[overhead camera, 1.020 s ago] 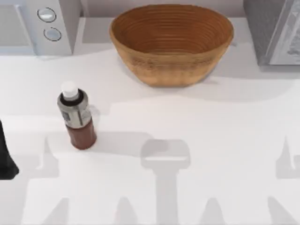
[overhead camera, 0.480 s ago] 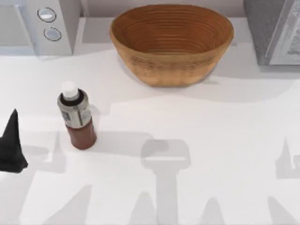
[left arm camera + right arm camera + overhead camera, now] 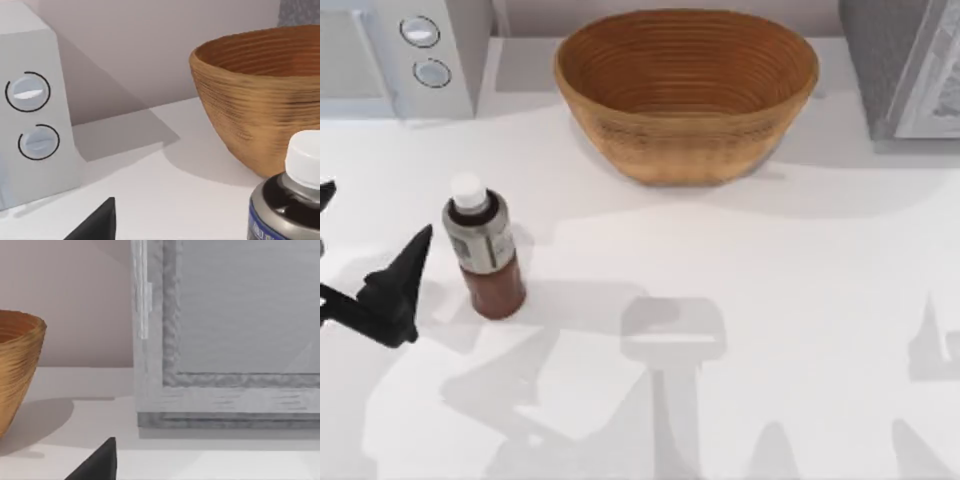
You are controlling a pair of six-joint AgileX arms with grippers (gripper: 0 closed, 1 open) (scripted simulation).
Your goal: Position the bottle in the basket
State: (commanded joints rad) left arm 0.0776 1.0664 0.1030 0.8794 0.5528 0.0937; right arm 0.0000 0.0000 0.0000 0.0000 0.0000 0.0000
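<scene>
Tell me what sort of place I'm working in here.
Probably a rendered kitchen counter: a white appliance with two dials at the back left, a woven basket, and a small bottle on the white table.

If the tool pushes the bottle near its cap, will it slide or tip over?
It would probably tip: the bottle stands upright, tall and narrow on a small base. Its round body may then roll on the smooth table. A low, centred grasp by the left tool, now beside it, looks safer.

Bottle (image 3: 483, 247): white cap, grey-silver label, reddish-brown lower body. Basket (image 3: 686, 92): tan-brown, ribbed concentric rings inside. Table (image 3: 770, 300): white. Left gripper (image 3: 370, 250): black.
</scene>
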